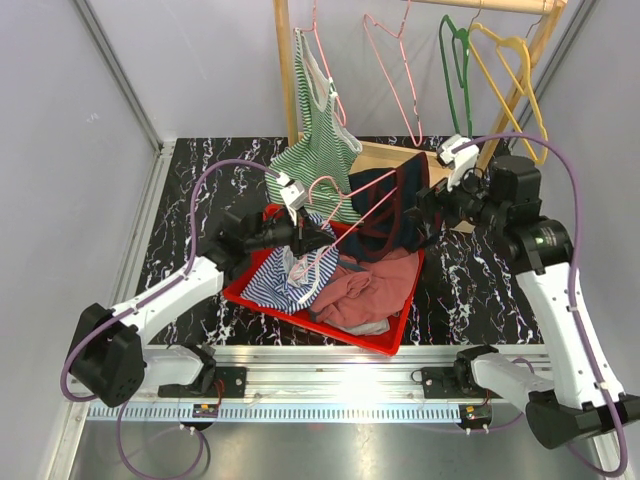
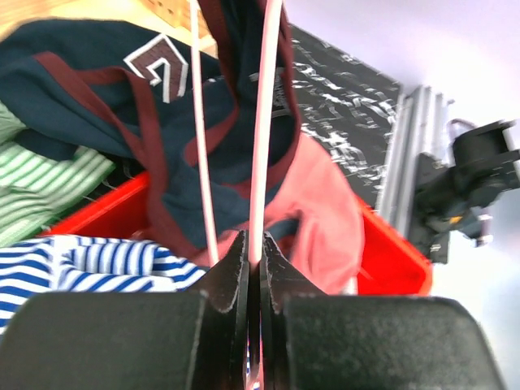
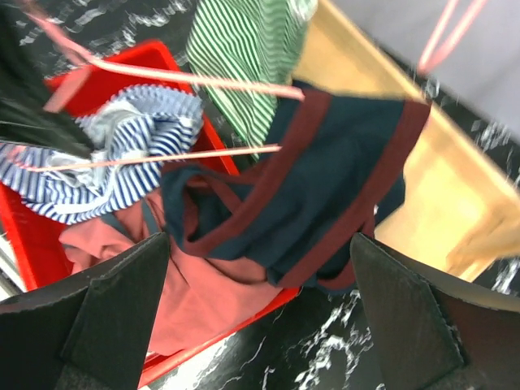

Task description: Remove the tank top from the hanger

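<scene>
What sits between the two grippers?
The hanger, pinched by the left gripper, and the tank top hanging from it near the right gripper; top view shows this.

A red bin (image 1: pixel 380 346) sits on the black marbled counter (image 1: pixel 470 290), piled with a blue striped shirt (image 1: pixel 275 283) at its left and a salmon garment (image 1: pixel 372 290) at its right. Behind the bin stands a wooden rack (image 1: pixel 283 70), its flat base (image 1: pixel 385 155) lying on the counter. A green striped top (image 1: pixel 318 165) hangs by the rack's left post and reaches down to the bin's far edge. Further right on the rail hang a green hanger (image 1: pixel 462 60) and a yellow hanger (image 1: pixel 527 80), side by side. Grey walls (image 1: pixel 200 70) enclose the counter.
</scene>
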Tool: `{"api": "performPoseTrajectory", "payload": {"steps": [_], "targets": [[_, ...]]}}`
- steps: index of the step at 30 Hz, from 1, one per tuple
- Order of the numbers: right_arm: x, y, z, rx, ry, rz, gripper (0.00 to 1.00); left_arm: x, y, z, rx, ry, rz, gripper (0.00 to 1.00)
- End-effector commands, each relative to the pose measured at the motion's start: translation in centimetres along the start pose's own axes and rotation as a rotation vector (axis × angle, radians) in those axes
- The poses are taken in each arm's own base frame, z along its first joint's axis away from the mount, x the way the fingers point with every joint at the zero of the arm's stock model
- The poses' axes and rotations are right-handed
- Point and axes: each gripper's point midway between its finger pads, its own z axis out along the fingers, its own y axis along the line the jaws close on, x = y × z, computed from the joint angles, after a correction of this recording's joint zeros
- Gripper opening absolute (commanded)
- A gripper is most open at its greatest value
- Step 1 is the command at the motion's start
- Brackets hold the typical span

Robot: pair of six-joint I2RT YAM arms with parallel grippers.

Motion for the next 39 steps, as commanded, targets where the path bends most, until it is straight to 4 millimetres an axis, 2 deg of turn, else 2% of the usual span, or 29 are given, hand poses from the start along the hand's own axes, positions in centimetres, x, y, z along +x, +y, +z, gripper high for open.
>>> {"api": "performPoseTrajectory", "payload": {"steps": [1,2,3,6,7,10,11,14,16,17,18,21,24,25,28,29,31,32,33,36,38,39], "targets": [[1.4,-1.7,2.0,0.078,-0.004,0.103,0.99,-2.6,-2.4,-0.6,0.090,-0.079,-0.031,0.00],[1.3,-2.0,2.6,0.086,-0.025,0.113,0.98,-2.9,-2.8,-0.7,0.103,-0.095,-0.040,0.00],[2.5,-2.0,3.3,0.084,-0.007,0.147,0.97,-2.9,-3.1,-0.8,0.120,-0.097,-0.044,0.00],[2.7,-1.8,4.9,0.053,-0.033,0.182,0.94,-3.0,-3.8,-1.0,0.148,-0.111,-0.067,0.00],[3.5,-1.5,5.7,0.032,-0.019,0.208,0.93,-2.7,-4.0,-1.1,0.158,-0.106,-0.073,0.00],[3.4,-1.6,7.3,0.006,-0.033,0.252,0.87,-2.6,-4.4,-1.3,0.175,-0.109,-0.083,0.00],[3.5,-1.7,7.5,0.010,-0.028,0.255,0.72,-2.6,-4.5,-1.3,0.177,-0.109,-0.083,0.00],[3.5,-2.5,7.9,0.042,-0.013,0.260,0.54,-2.4,-4.5,-1.6,0.168,-0.113,-0.079,0.00],[3.5,-2.6,7.9,0.047,-0.012,0.258,0.28,-2.4,-4.6,-1.8,0.167,-0.117,-0.070,0.00],[3.6,-2.7,7.8,0.051,-0.009,0.255,0.19,-2.2,-4.6,-1.8,0.162,-0.108,-0.070,0.00],[3.4,-2.8,7.6,0.058,-0.010,0.247,0.02,-2.1,-4.2,-1.8,0.144,-0.104,-0.067,0.00],[3.1,-3.8,6.5,0.130,-0.008,0.210,0.00,-1.7,-3.3,-2.0,0.083,-0.079,-0.037,0.00],[2.6,-5.9,4.5,0.261,-0.023,0.173,0.00,-1.5,-2.6,-2.7,0.017,-0.047,0.010,0.00],[2.7,-7.2,3.7,0.330,-0.019,0.173,0.00,-1.8,-2.5,-2.9,0.007,-0.043,0.030,0.00],[3.2,-9.2,2.3,0.436,-0.015,0.167,0.00,-2.1,-2.3,-4.3,-0.044,-0.018,0.127,0.00],[3.6,-9.5,2.1,0.452,-0.006,0.165,0.00,-1.7,-2.6,-5.1,-0.058,0.007,0.132,0.00],[4.0,-9.9,1.8,0.471,0.004,0.152,0.00,-2.2,-2.6,-5.9,-0.095,0.010,0.160,0.00],[4.3,-9.8,1.8,0.464,0.014,0.144,0.00,-1.8,-2.4,-6.5,-0.110,0.035,0.205,0.00],[4.6,-9.5,1.8,0.445,0.027,0.118,0.00,-2.4,-2.6,-7.3,-0.128,0.021,0.238,0.00],[5.6,-7.0,2.7,0.282,0.071,0.039,0.00,-2.8,-2.9,-8.8,-0.166,0.012,0.303,0.00],[6.2,-4.5,3.1,0.134,0.086,0.014,0.00,-2.8,-2.9,-9.3,-0.182,0.008,0.326,0.00],[6.3,-3.9,3.2,0.099,0.088,0.004,0.07,-2.9,-2.8,-9.5,-0.191,0.003,0.333,0.00]]}}
